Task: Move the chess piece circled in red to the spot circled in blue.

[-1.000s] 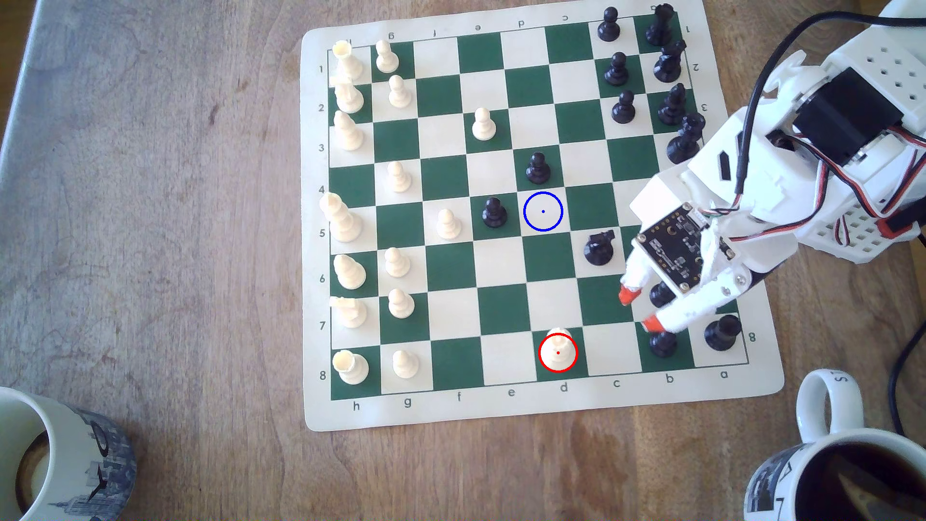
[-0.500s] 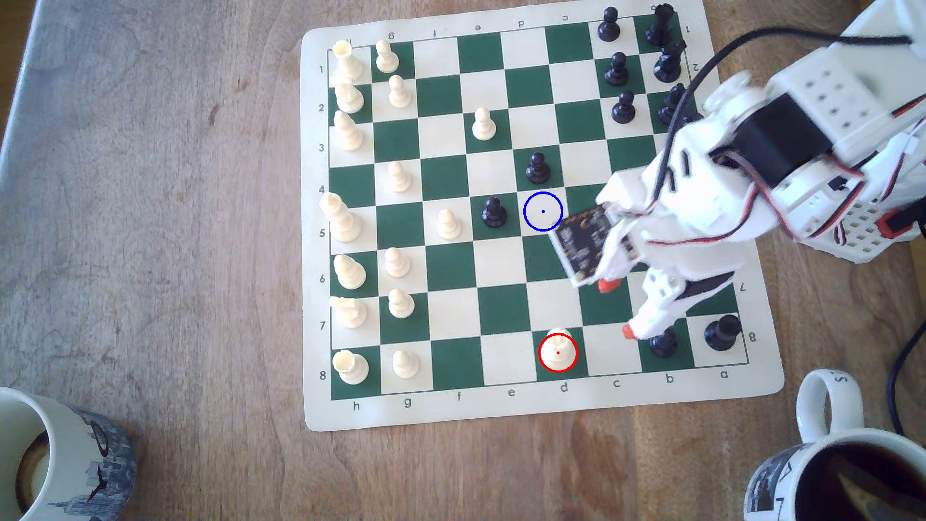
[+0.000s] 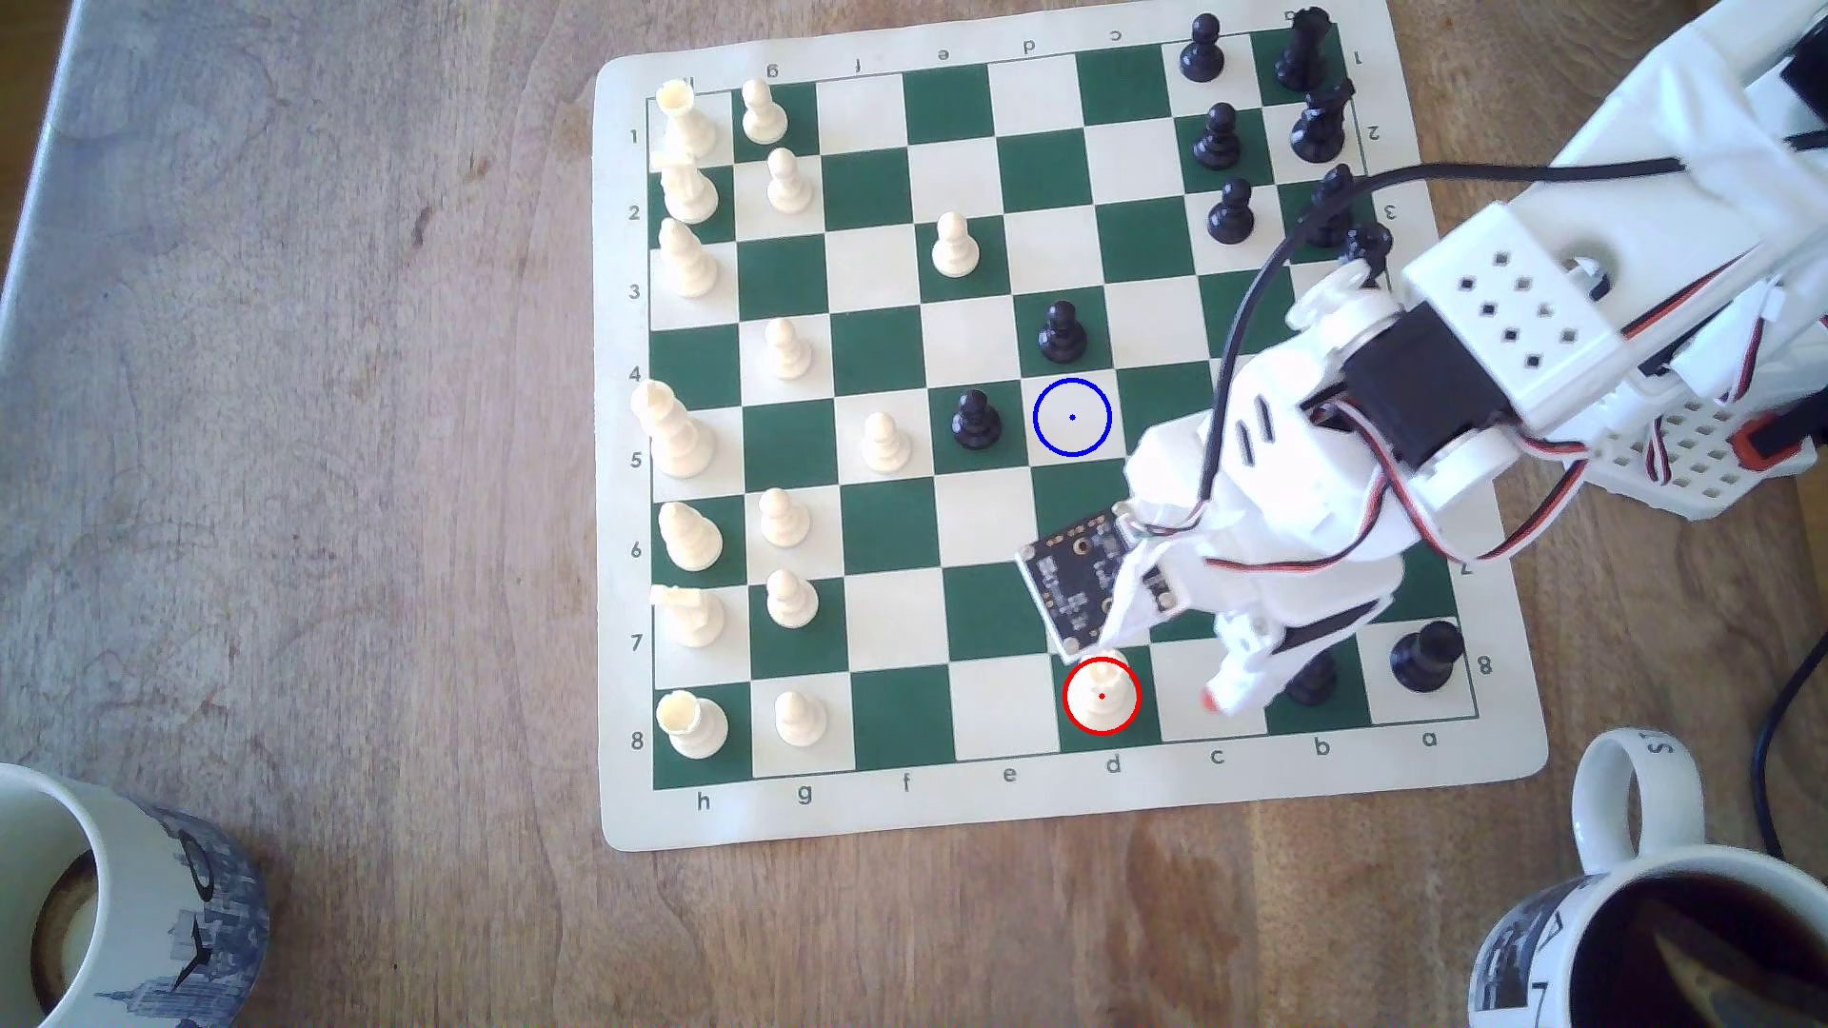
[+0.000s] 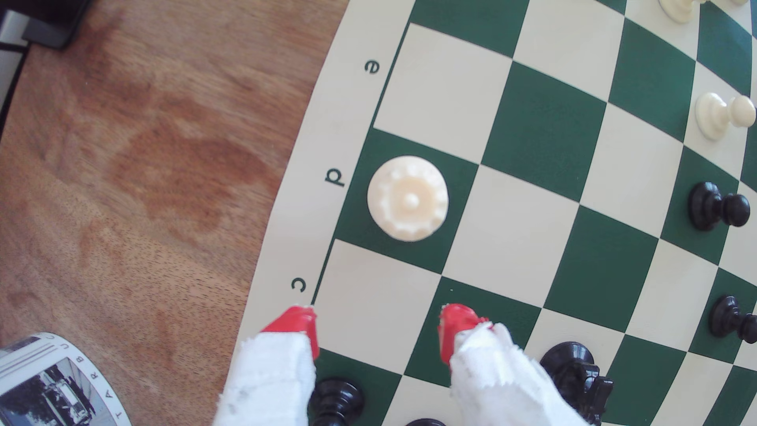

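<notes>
Red-tipped gripper (image 4: pixel 377 327) gapes beside the glossy, crown-topped chess piece (image 4: pixel 407 198)

Letters and numbers on the chess mat's border

The chess mat (image 3: pixel 1078 811) border shows letters h to a along the lower frame edge and numbers 1–8 on its left side.

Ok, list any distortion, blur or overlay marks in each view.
Wrist view: strong fisheye, the board lines bow; the piece is sharp, the hand slightly soft. Exterior view: straight lines, slight softness on the hand, bright glare on the arm; drawn red ring on the piece, blue ring on the spot.
</notes>
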Action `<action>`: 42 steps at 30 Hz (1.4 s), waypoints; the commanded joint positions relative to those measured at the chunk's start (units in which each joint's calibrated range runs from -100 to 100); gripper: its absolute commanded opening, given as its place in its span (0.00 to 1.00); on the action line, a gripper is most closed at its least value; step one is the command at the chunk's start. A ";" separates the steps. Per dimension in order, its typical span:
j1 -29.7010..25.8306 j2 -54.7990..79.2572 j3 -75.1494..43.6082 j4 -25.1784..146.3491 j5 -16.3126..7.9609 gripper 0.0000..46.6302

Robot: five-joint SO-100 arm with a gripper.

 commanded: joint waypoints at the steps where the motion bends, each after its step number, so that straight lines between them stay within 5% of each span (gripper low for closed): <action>1: 0.84 1.39 -4.18 -0.68 0.78 0.37; 42: 0.84 12.93 -20.05 -1.50 1.42 0.28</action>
